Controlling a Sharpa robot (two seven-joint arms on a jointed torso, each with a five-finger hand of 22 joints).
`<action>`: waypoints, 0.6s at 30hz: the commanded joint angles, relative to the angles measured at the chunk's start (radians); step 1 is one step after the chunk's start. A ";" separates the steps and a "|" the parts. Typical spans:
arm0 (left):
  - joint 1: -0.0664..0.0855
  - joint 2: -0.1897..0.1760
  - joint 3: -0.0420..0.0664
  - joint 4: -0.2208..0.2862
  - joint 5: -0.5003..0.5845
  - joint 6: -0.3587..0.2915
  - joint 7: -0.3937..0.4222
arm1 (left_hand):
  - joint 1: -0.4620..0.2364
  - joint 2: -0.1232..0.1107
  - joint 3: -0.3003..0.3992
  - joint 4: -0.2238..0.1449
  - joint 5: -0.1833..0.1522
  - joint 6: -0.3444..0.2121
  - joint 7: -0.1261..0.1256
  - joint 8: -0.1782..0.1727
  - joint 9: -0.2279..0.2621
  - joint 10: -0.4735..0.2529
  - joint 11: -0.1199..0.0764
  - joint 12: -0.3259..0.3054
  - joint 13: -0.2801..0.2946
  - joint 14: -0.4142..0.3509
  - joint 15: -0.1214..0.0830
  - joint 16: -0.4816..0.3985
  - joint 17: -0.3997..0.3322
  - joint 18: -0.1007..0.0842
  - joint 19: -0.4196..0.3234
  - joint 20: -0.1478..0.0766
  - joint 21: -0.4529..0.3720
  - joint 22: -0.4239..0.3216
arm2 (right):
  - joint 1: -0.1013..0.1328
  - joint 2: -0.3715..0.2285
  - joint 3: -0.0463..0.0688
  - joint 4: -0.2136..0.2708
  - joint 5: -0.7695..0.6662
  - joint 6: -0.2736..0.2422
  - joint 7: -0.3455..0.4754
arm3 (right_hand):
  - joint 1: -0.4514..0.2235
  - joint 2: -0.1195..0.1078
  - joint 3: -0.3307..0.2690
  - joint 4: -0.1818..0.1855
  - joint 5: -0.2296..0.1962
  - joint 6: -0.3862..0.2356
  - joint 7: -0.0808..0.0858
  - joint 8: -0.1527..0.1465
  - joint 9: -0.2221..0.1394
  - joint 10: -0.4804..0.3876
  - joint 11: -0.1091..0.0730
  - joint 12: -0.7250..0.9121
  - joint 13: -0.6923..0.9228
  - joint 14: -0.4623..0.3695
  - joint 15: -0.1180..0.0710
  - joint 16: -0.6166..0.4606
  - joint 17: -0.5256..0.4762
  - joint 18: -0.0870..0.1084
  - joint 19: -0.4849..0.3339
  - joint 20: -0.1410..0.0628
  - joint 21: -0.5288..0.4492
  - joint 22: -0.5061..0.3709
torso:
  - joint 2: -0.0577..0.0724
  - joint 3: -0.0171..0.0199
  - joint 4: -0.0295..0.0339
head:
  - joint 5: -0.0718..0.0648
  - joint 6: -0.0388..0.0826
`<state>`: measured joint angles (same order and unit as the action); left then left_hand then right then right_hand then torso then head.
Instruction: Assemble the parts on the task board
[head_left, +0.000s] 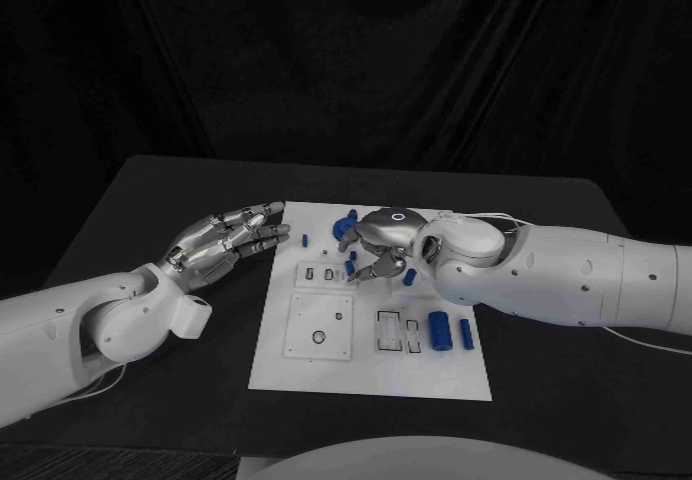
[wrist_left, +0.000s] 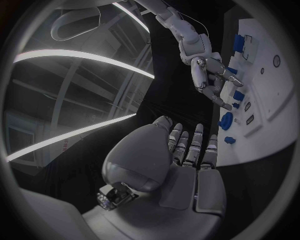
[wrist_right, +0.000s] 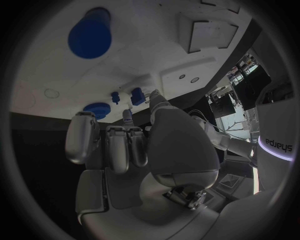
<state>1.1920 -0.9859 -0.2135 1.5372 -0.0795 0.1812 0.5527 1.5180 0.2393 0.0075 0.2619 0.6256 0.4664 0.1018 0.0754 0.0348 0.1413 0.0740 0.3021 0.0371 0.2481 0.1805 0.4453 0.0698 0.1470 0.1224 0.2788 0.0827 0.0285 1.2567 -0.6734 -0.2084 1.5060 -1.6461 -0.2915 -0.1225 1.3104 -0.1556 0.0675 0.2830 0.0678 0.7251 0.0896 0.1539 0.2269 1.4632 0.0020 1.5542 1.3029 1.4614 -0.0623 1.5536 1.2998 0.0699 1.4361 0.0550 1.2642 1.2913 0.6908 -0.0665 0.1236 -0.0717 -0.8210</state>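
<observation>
1. Beyond my fingertips a black curtain (head_left: 346, 70) hangs in heavy folds behind the table.
2. Under my palm lies the black table (head_left: 159, 185), matte, with rounded far corners.
3. Behind my left wrist, long curved light strips (wrist_left: 81, 57) glow overhead.
4. Past my right wrist, dark equipment stands by a bright window area (wrist_right: 240, 107).

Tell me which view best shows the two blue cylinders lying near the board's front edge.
The head view: the two blue cylinders lie side by side, unobstructed, on the task board. The right wrist view shows a different, smaller blue cylinder close up; in the left wrist view I cannot pick them out.
</observation>
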 joint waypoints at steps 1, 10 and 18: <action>-0.001 0.000 0.001 0.002 0.001 -0.004 0.029 | 0.009 -0.010 0.042 -0.004 0.021 0.009 0.001 0.012 0.019 0.005 0.012 0.018 0.011 -0.012 -0.001 0.019 -0.007 0.024 0.003 -0.001 -0.013 0.003 | 0.017 -0.026 0.001 0.032 0.033 -0.148 0.072 | -0.017 -0.020 -0.009 0.011 -0.015 0.000 -0.001 -0.011 -0.014 0.108 0.000 0.017 0.268 0.102 0.005 -0.004 0.255 0.001 -0.004 -0.001 -0.018 0.186 | 0.000 0.0000 0.0002 | -0.002 0.006; 0.000 -0.004 0.001 0.014 -0.068 -0.071 0.050 | 0.024 -0.059 0.068 -0.036 -0.008 0.048 0.012 0.023 0.022 0.035 0.025 0.058 0.015 0.023 0.005 0.064 -0.002 0.027 0.034 0.007 0.003 0.009 | 0.121 -0.145 0.001 0.143 0.269 -0.276 0.229 | -0.076 -0.021 -0.025 0.013 -0.016 0.028 0.011 0.000 -0.024 0.108 0.010 0.017 0.268 0.093 0.015 -0.025 0.240 0.006 -0.023 0.007 -0.054 0.178 | -0.003 0.0003 -0.0037 | 0.008 0.006; 0.025 -0.015 0.002 0.046 -0.160 -0.159 0.047 | 0.062 -0.130 0.103 -0.065 -0.209 0.128 0.039 0.042 0.027 0.164 0.070 0.212 0.030 0.082 0.011 0.117 -0.003 0.024 0.218 0.010 0.107 0.047 | 0.247 -0.253 0.001 0.211 0.537 -0.284 0.321 | -0.153 0.051 -0.085 0.012 -0.018 0.072 0.027 0.016 -0.031 0.108 0.024 0.017 0.268 0.097 0.026 -0.013 0.248 0.002 -0.017 0.016 -0.037 0.184 | 0.000 0.0059 -0.0022 | 0.008 0.015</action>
<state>1.2072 -1.0028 -0.2135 1.5771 -0.1734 0.0880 0.5756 1.5972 0.1308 0.0779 0.1917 0.4244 0.5893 0.1428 0.1027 0.0427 0.3009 0.1396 0.5004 0.0533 0.3188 0.1898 0.5499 0.0699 0.1470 0.3255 0.2899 0.1777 0.0641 1.4968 -0.9214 -0.2080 1.7107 -1.2757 -0.5272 0.1263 1.1650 -0.1229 0.0053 0.2924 0.0678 0.7937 0.1177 0.1549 0.2073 1.4807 0.0200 1.5542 1.3029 1.4651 -0.0376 1.5414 1.2998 0.0699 1.4168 0.0645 1.2255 1.2913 0.6896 -0.0642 0.1209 -0.0619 -0.8101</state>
